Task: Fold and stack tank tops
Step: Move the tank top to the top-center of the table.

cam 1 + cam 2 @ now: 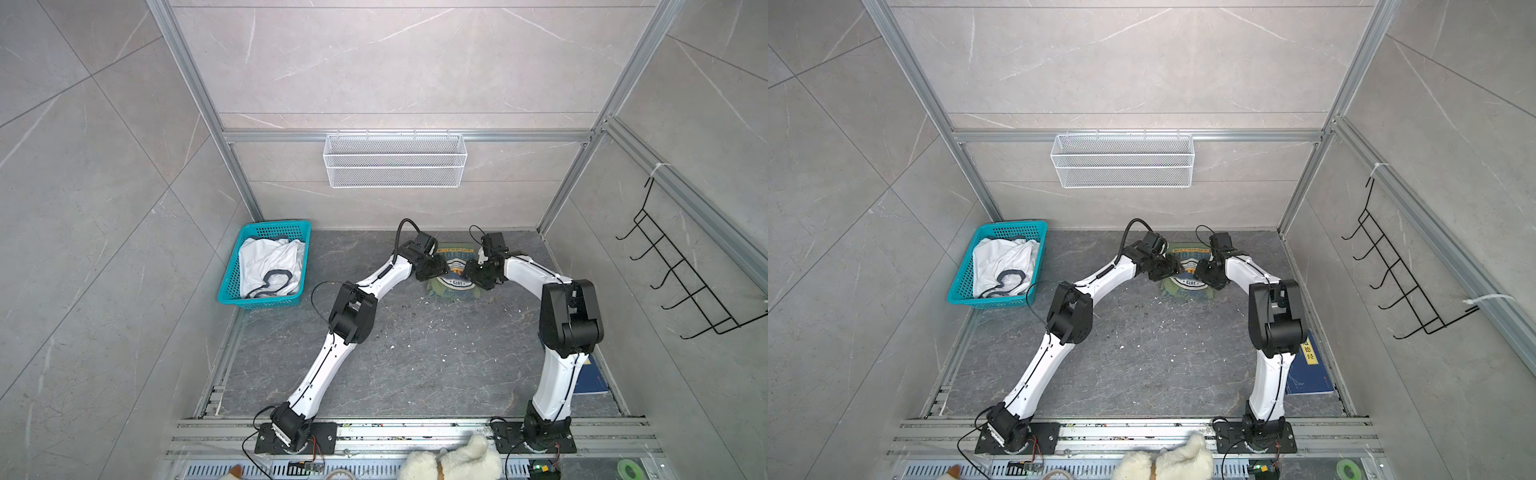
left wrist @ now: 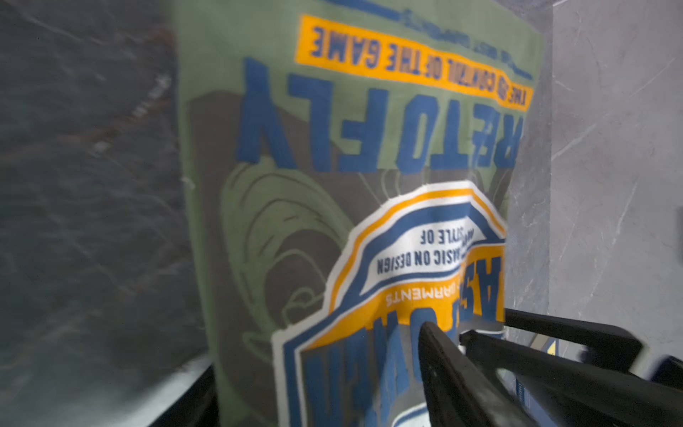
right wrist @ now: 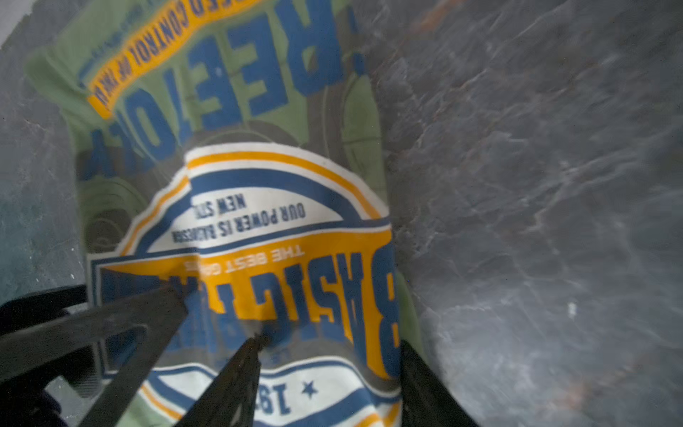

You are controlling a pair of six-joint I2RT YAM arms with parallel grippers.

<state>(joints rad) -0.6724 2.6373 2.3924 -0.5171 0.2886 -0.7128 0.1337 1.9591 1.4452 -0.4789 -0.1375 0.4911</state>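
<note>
Nearest, a plush toy [image 1: 453, 461] is cut off at the edge. Farther in, the left gripper [image 1: 442, 266] and right gripper [image 1: 469, 272] meet over the olive tank top [image 1: 451, 293], hiding its middle. Blur keeps me from telling whether either pinches it. Farthest left, the white tank top [image 1: 270, 262] lies in a basket [image 1: 278, 224].

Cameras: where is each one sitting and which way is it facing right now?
Both top views: overhead near the arm bases, facing down and forward; both whole arms show, left gripper and right gripper over the green tank top.
Left wrist: on the left arm, close over that top's badge print; black fingers show.
Right wrist: on the right arm, facing the same print; black fingers show.
Shared: both wrist views catch the badge print.
</note>
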